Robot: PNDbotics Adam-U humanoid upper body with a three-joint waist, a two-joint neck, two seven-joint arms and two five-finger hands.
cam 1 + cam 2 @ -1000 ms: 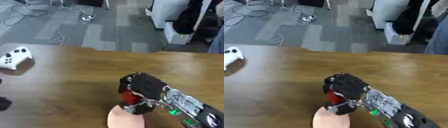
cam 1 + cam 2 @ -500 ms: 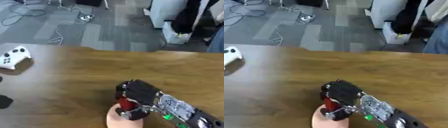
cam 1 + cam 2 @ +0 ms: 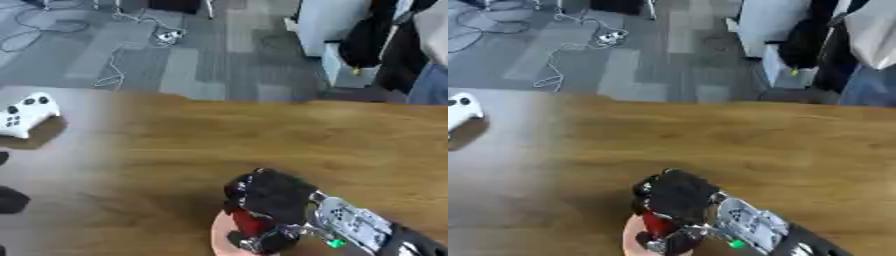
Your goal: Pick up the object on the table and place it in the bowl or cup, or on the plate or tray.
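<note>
My right hand (image 3: 271, 202) comes in from the lower right, its black fingers curled round a small red object (image 3: 248, 222). It holds that object directly over a pale pink dish (image 3: 220, 234) at the bottom edge of the table; the hand covers most of the dish. Whether the red object touches the dish is hidden. My left hand shows only its black fingertips, at the left edge of the left eye view.
A white game controller (image 3: 24, 116) lies at the table's far left. The black fingertips of my left hand show at the left edge, partly cut off. The wooden table (image 3: 332, 140) stretches back to its far edge; beyond lie grey floor, cables and a person's dark clothing.
My right hand has drawn back toward the near edge and lowered over the pink dish, still curled round the red object. The camera has tilted a little.
</note>
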